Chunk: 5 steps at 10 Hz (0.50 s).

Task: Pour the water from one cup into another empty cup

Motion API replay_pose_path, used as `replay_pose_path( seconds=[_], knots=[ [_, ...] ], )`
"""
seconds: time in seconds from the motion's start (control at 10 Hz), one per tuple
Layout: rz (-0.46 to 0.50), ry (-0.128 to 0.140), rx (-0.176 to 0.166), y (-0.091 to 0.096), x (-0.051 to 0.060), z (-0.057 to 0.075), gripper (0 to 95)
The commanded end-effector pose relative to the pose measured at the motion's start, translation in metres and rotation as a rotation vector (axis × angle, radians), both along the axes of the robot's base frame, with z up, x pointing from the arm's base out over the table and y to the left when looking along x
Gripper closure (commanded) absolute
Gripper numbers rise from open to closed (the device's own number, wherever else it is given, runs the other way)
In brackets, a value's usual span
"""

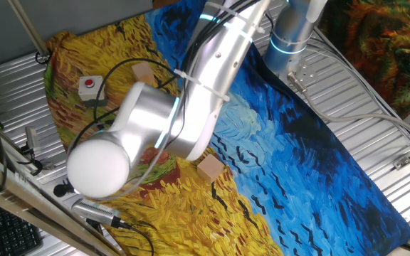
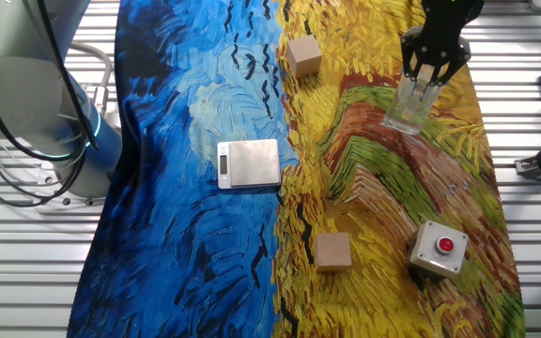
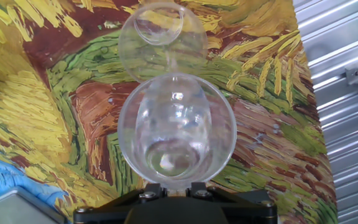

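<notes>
From the hand view I look straight down into a clear plastic cup (image 3: 176, 130) sitting right at the base of my black two-finger tool (image 3: 173, 190), with a little water pooled at its bottom. Just beyond it, touching or nearly touching its rim, is a second clear plastic cup (image 3: 161, 38), which looks dry. In the other fixed view the tool (image 2: 427, 80) hangs at the far right of the tabletop with its fingers (image 2: 419, 77) reaching down onto a clear cup (image 2: 409, 111); I can only make out one cup there, and I cannot tell whether the jaws are pinching it or merely straddling its rim. The second cup stands on the painted cloth (image 2: 252, 235), on its yellow and brown wheat-field half. On the same cloth I see a small silver digital scale (image 2: 249, 162) near the middle, a wooden cube (image 2: 303, 54) on the far side, another wooden cube (image 2: 332, 251) on the near side, and a grey box with a red button (image 2: 439, 248) at the near right. In one fixed view the silver arm (image 1: 169, 121) fills the frame and hides the cups entirely.
</notes>
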<state>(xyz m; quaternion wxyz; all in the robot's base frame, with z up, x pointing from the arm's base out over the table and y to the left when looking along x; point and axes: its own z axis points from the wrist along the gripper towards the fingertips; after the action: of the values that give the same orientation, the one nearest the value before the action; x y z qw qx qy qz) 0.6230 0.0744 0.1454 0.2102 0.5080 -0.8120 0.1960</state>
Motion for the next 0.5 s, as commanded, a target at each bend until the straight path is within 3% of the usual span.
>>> replay_pose_path(
  seconds=[0.1, 0.3, 0.5],
  knots=[
    [-0.005, -0.027, 0.041, -0.0004, -0.0007, 0.0007, 95.0],
    [-0.003, -0.048, 0.067, -0.0005, -0.0008, 0.0007, 95.0],
    [-0.030, -0.081, 0.136, -0.0008, -0.0009, 0.0006, 95.0]
  ],
)
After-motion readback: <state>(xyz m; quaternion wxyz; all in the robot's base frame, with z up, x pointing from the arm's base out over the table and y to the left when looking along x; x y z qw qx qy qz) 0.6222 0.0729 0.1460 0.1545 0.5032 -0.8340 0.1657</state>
